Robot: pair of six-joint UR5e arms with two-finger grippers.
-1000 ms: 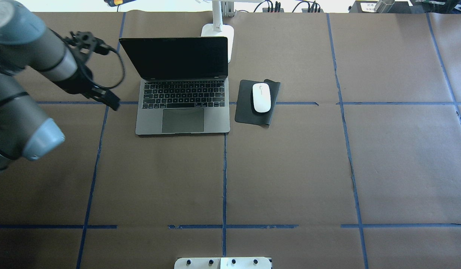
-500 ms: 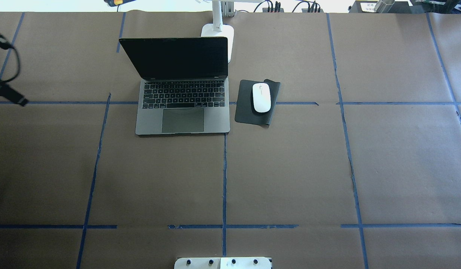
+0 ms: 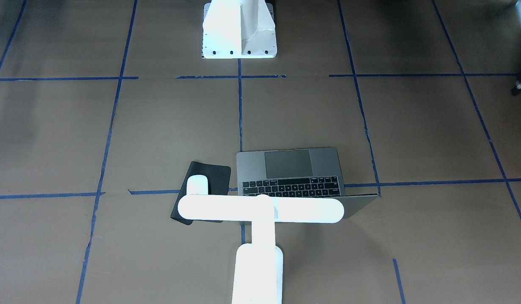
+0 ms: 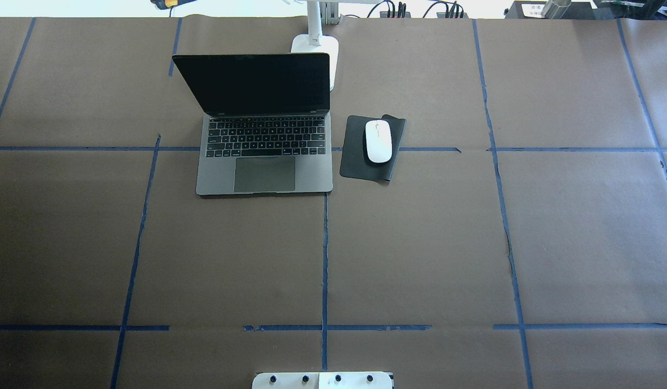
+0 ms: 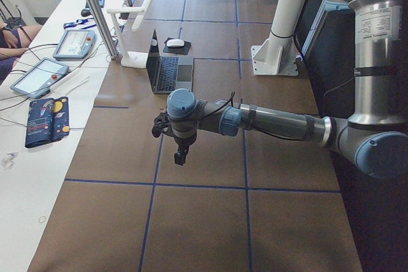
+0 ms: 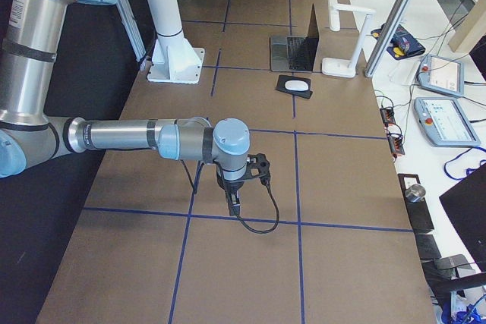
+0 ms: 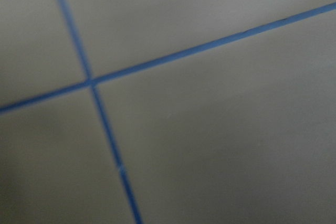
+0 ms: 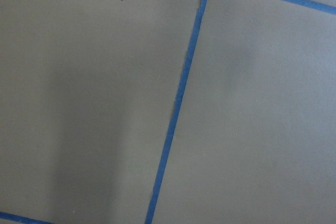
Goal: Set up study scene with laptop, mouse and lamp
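Note:
The grey laptop [image 4: 264,173] stands open on the brown table, its dark screen facing the robot. The white mouse [image 4: 378,141] lies on a black pad [image 4: 352,159] just right of it. The white T-shaped lamp [image 3: 260,210] stands behind the laptop, its bar over the lid; its base [image 4: 318,44] shows in the overhead view. My left gripper [image 5: 180,156] hangs over bare table far to the laptop's left. My right gripper [image 6: 233,204] hangs over bare table far to its right. They show only in side views, and both are open.
The white bolted pedestal [image 3: 239,29] stands at the robot's side of the table. Blue tape lines cross the brown paper. A metal post [image 5: 95,11] and tablets [image 5: 75,42] stand on the white bench beyond the far edge.
My left arm, which was beside the laptop's left edge, has pulled back to the left and out of the overhead view. Laptop, mouse and lamp have not moved.

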